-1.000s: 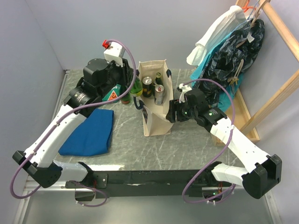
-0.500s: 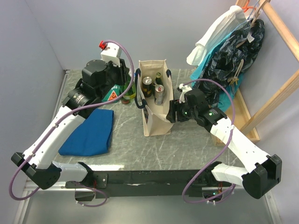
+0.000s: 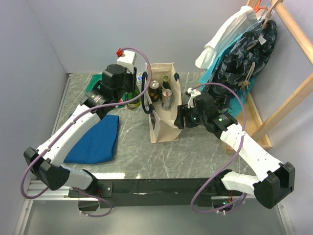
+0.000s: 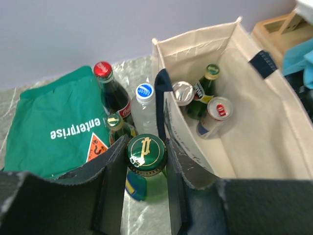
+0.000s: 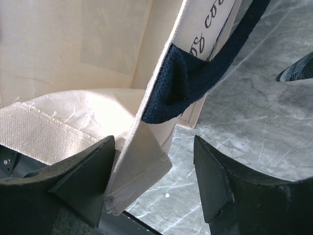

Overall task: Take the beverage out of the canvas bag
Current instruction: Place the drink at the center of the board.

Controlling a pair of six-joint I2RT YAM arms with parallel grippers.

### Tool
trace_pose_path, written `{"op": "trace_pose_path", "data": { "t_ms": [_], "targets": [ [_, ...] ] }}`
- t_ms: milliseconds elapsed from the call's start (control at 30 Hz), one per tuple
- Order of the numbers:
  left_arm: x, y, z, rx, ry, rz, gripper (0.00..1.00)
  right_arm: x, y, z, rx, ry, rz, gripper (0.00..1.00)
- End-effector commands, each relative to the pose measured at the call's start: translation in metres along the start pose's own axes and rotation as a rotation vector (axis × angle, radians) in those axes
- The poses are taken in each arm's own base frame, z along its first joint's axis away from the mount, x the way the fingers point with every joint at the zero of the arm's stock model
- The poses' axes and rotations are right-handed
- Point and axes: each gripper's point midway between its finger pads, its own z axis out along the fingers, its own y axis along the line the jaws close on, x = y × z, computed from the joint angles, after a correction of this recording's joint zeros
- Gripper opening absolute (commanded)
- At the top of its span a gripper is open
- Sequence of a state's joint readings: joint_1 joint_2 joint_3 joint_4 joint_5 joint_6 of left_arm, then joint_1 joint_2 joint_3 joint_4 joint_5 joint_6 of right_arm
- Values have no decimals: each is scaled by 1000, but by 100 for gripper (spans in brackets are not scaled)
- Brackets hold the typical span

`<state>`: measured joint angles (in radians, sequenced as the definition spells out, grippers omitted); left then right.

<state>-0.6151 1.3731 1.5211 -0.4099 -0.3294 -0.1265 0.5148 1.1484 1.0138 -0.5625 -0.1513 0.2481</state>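
1. Carried the green-capped green glass bottle leftward, away from the tall cream canvas bag and its navy handle, over the last second; held it pinched at the neck in the left gripper, just outside the bag.
2. Judged that beverage out; only setting down on the grey marbled counter and letting go remained.
3. Straddled the bag's right rim with the right gripper, parted, not clamping.
4. Crowded alongside: red-capped cola bottle, blue-capped water bottle; cans still inside.
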Motion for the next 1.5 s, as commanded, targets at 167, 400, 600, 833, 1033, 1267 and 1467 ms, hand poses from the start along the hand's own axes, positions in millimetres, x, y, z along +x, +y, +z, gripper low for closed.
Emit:
{"op": "trace_pose_path", "data": {
  "t_ms": [167, 400, 600, 833, 1033, 1267, 1467],
  "targets": [
    [-47, 18, 14, -7, -188, -130, 1, 5, -3, -1, 22, 36, -33, 71],
    [-28, 25, 30, -27, -172, -148, 1, 5, -4, -1, 27, 38, -35, 71],
    [-15, 25, 41, -26, -162, -154, 1, 3, -4, 0, 27, 38, -36, 71],
    [0, 23, 53, -28, -162, -171, 1, 5, -6, 2, 35, 45, -34, 71],
    [1, 21, 59, -17, -191, -187, 1, 5, -6, 1, 38, 43, -36, 71],
    [12, 13, 67, 23, -199, -189, 1, 3, -5, -1, 37, 34, -36, 71],
    [21, 6, 75, 58, -206, -187, 1, 2, -6, -1, 43, 32, -34, 71]
  ]
}}
